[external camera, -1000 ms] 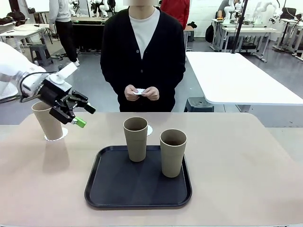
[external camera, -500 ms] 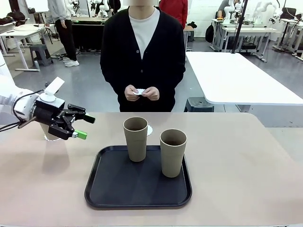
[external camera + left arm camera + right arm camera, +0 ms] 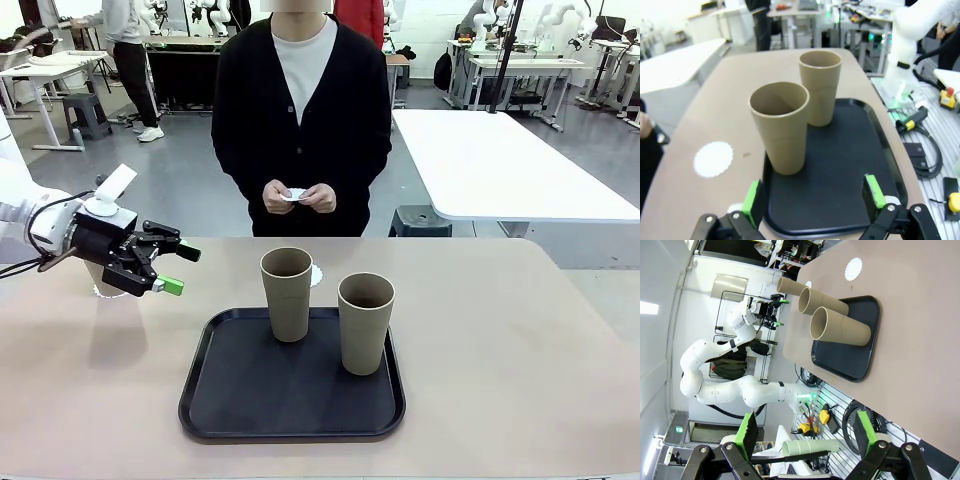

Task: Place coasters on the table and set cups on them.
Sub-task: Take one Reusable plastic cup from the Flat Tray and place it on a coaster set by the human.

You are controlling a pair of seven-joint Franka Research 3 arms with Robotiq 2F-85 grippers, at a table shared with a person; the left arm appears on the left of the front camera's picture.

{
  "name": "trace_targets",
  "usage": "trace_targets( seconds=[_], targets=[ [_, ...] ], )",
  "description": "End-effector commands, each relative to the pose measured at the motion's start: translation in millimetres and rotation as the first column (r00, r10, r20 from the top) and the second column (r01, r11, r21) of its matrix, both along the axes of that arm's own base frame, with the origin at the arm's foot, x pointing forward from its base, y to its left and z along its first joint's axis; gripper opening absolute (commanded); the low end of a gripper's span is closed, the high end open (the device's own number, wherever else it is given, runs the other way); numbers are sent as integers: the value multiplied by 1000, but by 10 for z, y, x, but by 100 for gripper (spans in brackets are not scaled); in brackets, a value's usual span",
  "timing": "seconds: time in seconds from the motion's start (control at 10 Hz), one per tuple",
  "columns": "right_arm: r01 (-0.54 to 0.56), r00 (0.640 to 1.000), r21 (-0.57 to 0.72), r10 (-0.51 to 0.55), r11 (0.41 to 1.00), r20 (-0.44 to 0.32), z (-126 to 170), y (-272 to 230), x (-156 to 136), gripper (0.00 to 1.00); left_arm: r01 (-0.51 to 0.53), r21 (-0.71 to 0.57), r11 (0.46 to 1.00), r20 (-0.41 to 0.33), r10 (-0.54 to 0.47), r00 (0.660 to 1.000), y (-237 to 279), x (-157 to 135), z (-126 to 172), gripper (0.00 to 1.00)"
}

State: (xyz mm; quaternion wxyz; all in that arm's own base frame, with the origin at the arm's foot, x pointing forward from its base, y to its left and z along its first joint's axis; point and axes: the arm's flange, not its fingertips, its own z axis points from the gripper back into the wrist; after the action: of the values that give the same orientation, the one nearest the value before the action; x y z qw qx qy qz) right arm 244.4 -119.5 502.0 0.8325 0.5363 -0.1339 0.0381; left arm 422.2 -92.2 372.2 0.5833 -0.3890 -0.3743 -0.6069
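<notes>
Nearest cup (image 3: 780, 127) ahead of left tool (image 3: 812, 196)

Two tall, tapered, plain tan cups upright on a black tray (image 3: 240, 400), mouths open, both empty: one cup (image 3: 287, 295) at the middle of its far part, the other cup (image 3: 366, 325) nearer the robot and to its right, close together but apart. Third cup (image 3: 790, 286) stands upright by the far left edge of the beige table (image 3: 520, 330), on a white scalloped coaster (image 3: 108, 294). Second coaster (image 3: 713, 159) lies flat and bare on the tabletop just beyond the tray, behind the first cup. Third coaster (image 3: 294, 193), small and white, held in the person's hands (image 3: 322, 198) beyond the far edge.
</notes>
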Motion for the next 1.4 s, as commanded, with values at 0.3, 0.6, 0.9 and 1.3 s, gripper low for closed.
trace_targets(
  seconds=[0.3, 0.6, 0.9, 1.3],
  targets=[
    [-5, 1000, 13, 5, 1000, 6, -1, 4, 10, 100, -53, -79, 995, 35, 56, 998, -188, 32, -228, 100],
    [-5, 1000, 13, 5, 1000, 6, -1, 4, 10, 100, -22, -89, 996, 80, 29, 996, -417, 93, -435, 100],
    [-5, 1000, 13, 5, 1000, 6, -1, 4, 10, 100, -27, -84, 996, 88, 34, 995, -540, 269, -659, 100],
    [-5, 1000, 13, 5, 1000, 6, -1, 4, 10, 100, -55, -73, 996, 53, 59, 997, -793, 470, -809, 100]
  ],
)
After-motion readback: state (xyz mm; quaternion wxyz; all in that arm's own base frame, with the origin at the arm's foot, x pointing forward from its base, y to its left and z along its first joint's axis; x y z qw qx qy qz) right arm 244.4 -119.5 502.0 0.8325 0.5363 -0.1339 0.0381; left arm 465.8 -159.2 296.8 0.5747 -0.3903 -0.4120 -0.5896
